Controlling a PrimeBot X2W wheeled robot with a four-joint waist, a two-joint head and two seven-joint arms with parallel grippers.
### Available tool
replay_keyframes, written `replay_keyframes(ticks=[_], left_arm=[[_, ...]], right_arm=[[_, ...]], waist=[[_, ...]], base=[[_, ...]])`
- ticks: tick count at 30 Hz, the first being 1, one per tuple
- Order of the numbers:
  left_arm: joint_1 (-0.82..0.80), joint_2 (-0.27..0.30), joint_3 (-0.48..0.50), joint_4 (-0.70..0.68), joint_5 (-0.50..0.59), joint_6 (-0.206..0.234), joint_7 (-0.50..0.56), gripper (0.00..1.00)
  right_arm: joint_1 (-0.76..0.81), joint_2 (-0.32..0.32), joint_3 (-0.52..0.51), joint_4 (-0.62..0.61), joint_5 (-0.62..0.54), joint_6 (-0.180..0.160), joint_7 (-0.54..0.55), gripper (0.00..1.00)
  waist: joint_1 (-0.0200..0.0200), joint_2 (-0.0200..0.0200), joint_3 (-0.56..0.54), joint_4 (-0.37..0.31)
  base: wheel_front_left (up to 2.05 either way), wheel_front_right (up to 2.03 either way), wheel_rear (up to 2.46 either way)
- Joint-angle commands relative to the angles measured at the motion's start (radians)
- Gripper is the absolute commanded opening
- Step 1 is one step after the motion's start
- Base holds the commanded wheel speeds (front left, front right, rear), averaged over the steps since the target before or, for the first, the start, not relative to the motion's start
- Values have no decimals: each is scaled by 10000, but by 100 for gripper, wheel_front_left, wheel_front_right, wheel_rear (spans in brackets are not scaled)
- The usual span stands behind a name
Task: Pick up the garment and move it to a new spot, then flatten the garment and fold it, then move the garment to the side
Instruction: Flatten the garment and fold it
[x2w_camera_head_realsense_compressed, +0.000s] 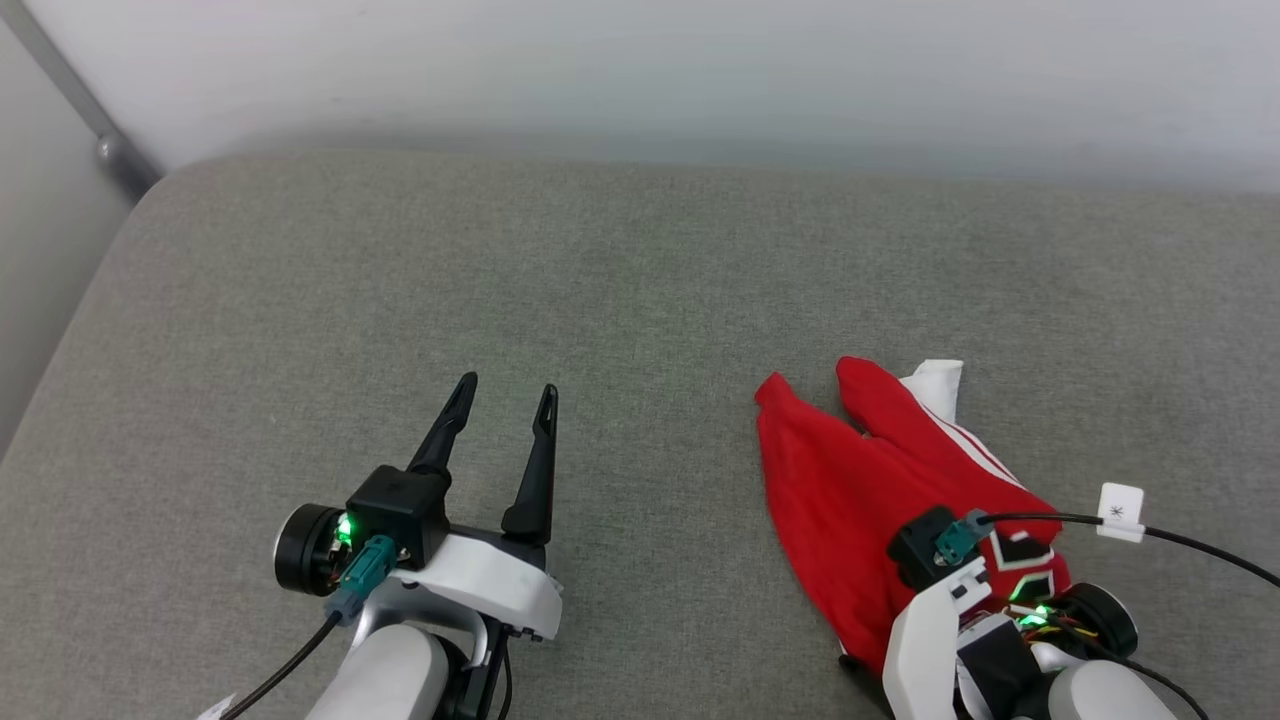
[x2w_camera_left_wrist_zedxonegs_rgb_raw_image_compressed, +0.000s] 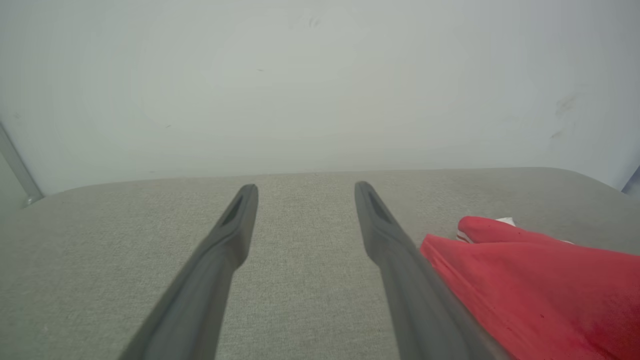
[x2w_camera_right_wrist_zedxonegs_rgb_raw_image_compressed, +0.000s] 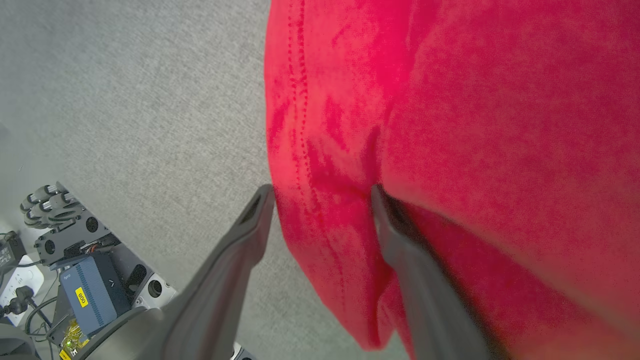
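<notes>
Spotted red jersey (x2w_camera_head_realsense_compressed: 850, 490) bunched on grey cushion (x2w_camera_head_realsense_compressed: 600, 280), R side, lettering mostly covered. Found right gripper (x2w_camera_right_wrist_zedxonegs_rgb_raw_image_compressed: 321, 189) spread wide astride its hem, nothing pinched, tips buried from head cam. Saw left gripper (x2w_camera_head_realsense_compressed: 508, 385) wide, empty.

This is looking like a robotics lab: a grey padded surface (x2w_camera_head_realsense_compressed: 640, 300) standing against a bare white wall (x2w_camera_head_realsense_compressed: 640, 70), an electronics box (x2w_camera_right_wrist_zedxonegs_rgb_raw_image_compressed: 87, 295) and cables (x2w_camera_right_wrist_zedxonegs_rgb_raw_image_compressed: 35, 306) lying below its edge.

grey cushion (x2w_camera_head_realsense_compressed: 640, 280) against white wall (x2w_camera_head_realsense_compressed: 640, 60)
</notes>
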Motion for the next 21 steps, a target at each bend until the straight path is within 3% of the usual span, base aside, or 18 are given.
replay_keyframes(ticks=[1, 4, 5, 6, 7, 16, 21], left_arm=[[-158, -39, 22, 53, 13, -12, -82, 100], [-226, -66, 36, 189, 6, -53, -127, 100], [-249, -66, 47, 224, 0, -59, -146, 100], [-257, -66, 56, 256, -9, -63, -166, 100], [-249, -67, 72, 282, -21, -56, -166, 100], [-22, -20, 99, 411, -54, 35, -229, 100], [75, 34, 98, 358, -86, 79, -224, 100]], right_arm=[[-177, -66, 153, 307, 52, -7, -69, 100], [-239, -38, 473, 1064, 165, -7, -193, 100], [-223, 2, 537, 1269, 232, -5, -256, 86], [-242, 31, 614, 1418, 259, -5, -301, 38], [-267, 66, 681, 1487, 303, -5, -384, 0], [-1097, -42, 800, 515, 207, -7, -1740, 0], [-1561, 149, 47, -274, 39, -7, -2781, 0]], waist=[[-1, 0, 159, 125], [-1, 0, 210, 203], [-1, 0, 196, 222], [-1, 0, 174, 229], [-1, 0, 153, 225], [-1, 0, -265, -130], [-1, 0, -413, -458]], base=[[0, 0, 0], [0, 0, 0], [0, 0, 0], [0, 0, 0], [0, 0, 0], [0, 0, 0], [0, 0, 0]])
